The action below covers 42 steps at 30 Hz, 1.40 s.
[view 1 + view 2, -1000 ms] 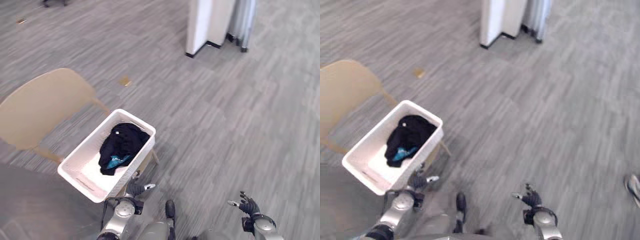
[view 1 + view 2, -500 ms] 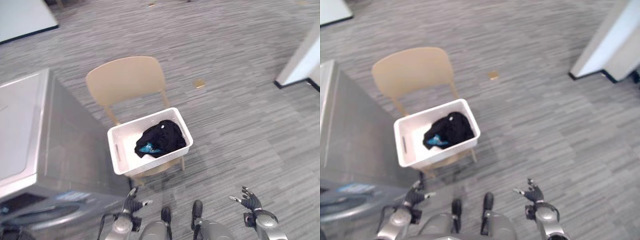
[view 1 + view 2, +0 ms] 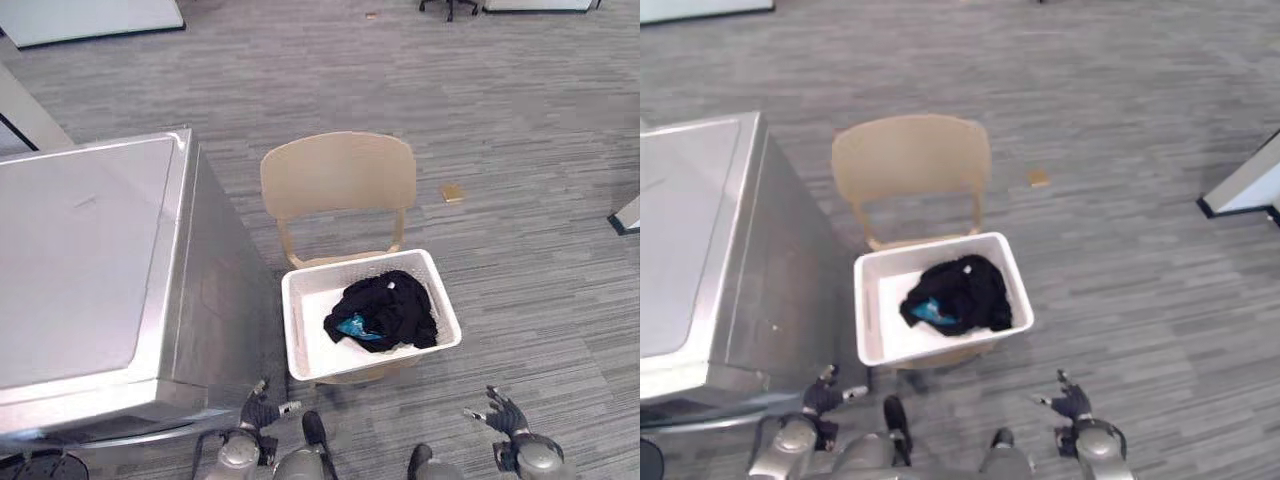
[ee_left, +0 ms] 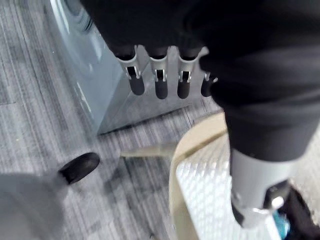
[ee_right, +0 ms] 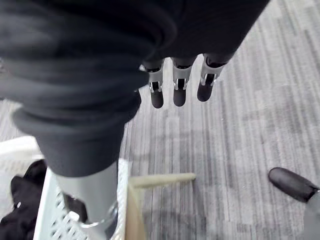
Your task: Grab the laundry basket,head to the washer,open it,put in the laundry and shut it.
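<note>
1. Step in hand: the grab, not yet made. White laundry basket (image 3: 300, 335) sits on the seat of a tan chair (image 3: 338, 180), dark laundry (image 3: 385, 310) inside, just beside the grey washer (image 3: 90, 270).
2. Left robot hand (image 3: 262, 408) & right robot hand (image 3: 503, 412): both low, near basket's front, fingers spread, holding nothing, not touching it.
3. Next, prob.: right hand into basket, grab the dark laundry.

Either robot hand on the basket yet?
No: the white laundry basket sits on the tan chair, and the left robot hand and right robot hand hang open, short of it.
</note>
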Motion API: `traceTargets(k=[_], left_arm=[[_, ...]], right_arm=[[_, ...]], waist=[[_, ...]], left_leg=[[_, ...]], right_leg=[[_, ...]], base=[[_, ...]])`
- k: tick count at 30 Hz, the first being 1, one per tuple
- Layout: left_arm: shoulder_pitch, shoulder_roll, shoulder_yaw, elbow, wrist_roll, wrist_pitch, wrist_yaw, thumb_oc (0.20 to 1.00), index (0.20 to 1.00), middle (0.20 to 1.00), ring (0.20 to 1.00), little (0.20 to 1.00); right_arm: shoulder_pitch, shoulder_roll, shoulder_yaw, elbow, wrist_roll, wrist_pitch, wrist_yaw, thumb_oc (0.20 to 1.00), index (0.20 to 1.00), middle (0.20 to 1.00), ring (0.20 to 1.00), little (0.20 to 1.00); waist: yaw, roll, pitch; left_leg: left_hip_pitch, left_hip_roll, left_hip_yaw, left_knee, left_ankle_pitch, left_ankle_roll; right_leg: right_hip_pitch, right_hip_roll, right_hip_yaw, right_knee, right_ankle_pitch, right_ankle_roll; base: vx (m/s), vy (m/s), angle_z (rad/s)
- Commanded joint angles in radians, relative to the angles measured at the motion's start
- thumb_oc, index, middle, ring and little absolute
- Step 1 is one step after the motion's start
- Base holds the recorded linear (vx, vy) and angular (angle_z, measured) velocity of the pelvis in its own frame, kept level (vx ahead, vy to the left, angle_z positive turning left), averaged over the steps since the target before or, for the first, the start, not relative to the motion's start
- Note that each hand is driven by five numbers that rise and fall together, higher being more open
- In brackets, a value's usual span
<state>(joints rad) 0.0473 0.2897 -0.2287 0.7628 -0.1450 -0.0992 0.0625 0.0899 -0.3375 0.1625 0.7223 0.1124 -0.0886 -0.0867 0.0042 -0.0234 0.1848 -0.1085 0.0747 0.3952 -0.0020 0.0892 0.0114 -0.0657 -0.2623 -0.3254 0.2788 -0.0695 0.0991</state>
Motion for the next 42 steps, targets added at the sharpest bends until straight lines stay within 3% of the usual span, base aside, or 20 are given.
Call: traceTargets(k=[1,2,6,12,22,30,33,35,37,42], left_arm=[[-0.034,0.035,0.024,-0.030,0.003,-0.038,0.033,1.000,1.000,1.000,1.000,1.000],[-0.053,0.034,0.027,-0.024,0.004,-0.044,0.042,1.000,1.000,1.000,1.000,1.000],[-0.040,0.030,0.040,-0.027,0.025,-0.050,0.045,1.000,1.000,1.000,1.000,1.000],[0.029,0.025,0.053,-0.042,0.069,-0.041,0.018,1.000,1.000,1.000,1.000,1.000],[0.035,0.024,0.035,-0.020,0.086,-0.045,0.005,1.000,1.000,1.000,1.000,1.000],[0.038,0.057,0.023,-0.021,0.061,-0.056,0.013,1.000,1.000,1.000,1.000,1.000],[0.003,0.080,0.007,-0.008,0.016,-0.068,0.028,1.000,1.000,1.000,1.000,1.000],[-0.008,0.086,0.003,-0.006,0.002,-0.069,0.034,1.000,1.000,1.000,1.000,1.000],[-0.042,0.099,-0.012,-0.009,-0.042,-0.080,0.048,1.000,1.000,1.000,1.000,1.000],[-0.096,0.113,-0.035,-0.009,-0.094,-0.089,0.058,1.000,1.000,1.000,1.000,1.000]], right_arm=[[-0.032,-0.049,0.004,-0.100,-0.055,-0.038,-0.031,1.000,1.000,1.000,1.000,1.000],[-0.032,-0.069,0.003,-0.130,-0.084,-0.040,-0.045,1.000,1.000,1.000,1.000,1.000],[0.028,-0.131,-0.019,-0.269,-0.242,-0.035,-0.055,1.000,1.000,1.000,1.000,1.000],[0.129,-0.199,-0.042,-0.462,-0.374,-0.051,-0.005,1.000,1.000,1.000,1.000,1.000],[-0.008,-0.266,0.048,-0.493,-0.436,-0.068,-0.014,1.000,1.000,1.000,1.000,1.000],[-0.252,-0.291,0.206,-0.293,-0.500,-0.029,-0.070,1.000,1.000,1.000,1.000,1.000],[-0.416,-0.284,0.301,-0.091,-0.508,0.002,-0.103,1.000,1.000,1.000,1.000,1.000],[-0.456,-0.280,0.321,-0.050,-0.502,0.008,-0.105,1.000,1.000,1.000,1.000,1.000],[-0.569,-0.262,0.372,0.113,-0.478,0.028,-0.123,1.000,1.000,1.000,1.000,1.000],[-0.700,-0.232,0.396,0.351,-0.407,0.055,-0.131,1.000,1.000,1.000,1.000,1.000]], waist=[[-0.006,0.007,0.019],[-0.021,0.014,0.031],[-0.034,0.002,0.027],[-0.025,-0.009,-0.001],[0.012,-0.001,-0.004],[0.083,0.009,0.030],[0.134,0.029,0.087],[0.144,0.036,0.101],[0.175,0.062,0.140],[0.212,0.104,0.175]], left_leg=[[-0.026,0.007,-0.096,0.062,-0.097,-0.017],[-0.011,-0.006,-0.123,0.052,-0.097,-0.016],[-0.008,-0.019,-0.166,0.066,-0.103,-0.016],[-0.003,-0.011,-0.194,0.042,-0.074,-0.035],[-0.022,-0.009,-0.245,-0.002,-0.027,-0.057],[-0.087,-0.018,-0.296,0.006,-0.013,-0.062],[-0.169,-0.024,-0.343,0.036,0.003,-0.068],[-0.191,-0.024,-0.351,0.044,0.009,-0.071],[-0.250,-0.027,-0.370,0.061,0.029,-0.077],[-0.318,-0.029,-0.390,0.061,0.066,-0.089]], right_leg=[[-0.027,0.157,0.186,0.079,-0.093,0.037],[-0.053,0.175,0.241,0.033,-0.090,0.032],[-0.038,0.187,0.284,-0.034,-0.091,0.016],[0.026,0.203,0.242,-0.118,-0.091,0.005],[0.090,0.209,0.166,-0.231,-0.076,-0.004],[0.047,0.204,0.118,-0.210,-0.085,-0.012],[-0.042,0.194,0.083,-0.143,-0.098,-0.027],[-0.071,0.192,0.077,-0.120,-0.099,-0.032],[-0.149,0.185,0.062,-0.054,-0.105,-0.043],[-0.232,0.176,0.034,0.002,-0.110,-0.050]], base=[[0.06,0.013,0.33],[0.07,-0.012,0.51],[0.05,-0.091,0.66],[0.03,-0.105,0.47],[-0.02,-0.033,0.19],[-0.03,0.001,0.24],[-0.13,-0.021,0.25],[-0.11,-0.005,0.45],[-0.18,-0.001,0.22],[-0.09,-0.014,0.25]])
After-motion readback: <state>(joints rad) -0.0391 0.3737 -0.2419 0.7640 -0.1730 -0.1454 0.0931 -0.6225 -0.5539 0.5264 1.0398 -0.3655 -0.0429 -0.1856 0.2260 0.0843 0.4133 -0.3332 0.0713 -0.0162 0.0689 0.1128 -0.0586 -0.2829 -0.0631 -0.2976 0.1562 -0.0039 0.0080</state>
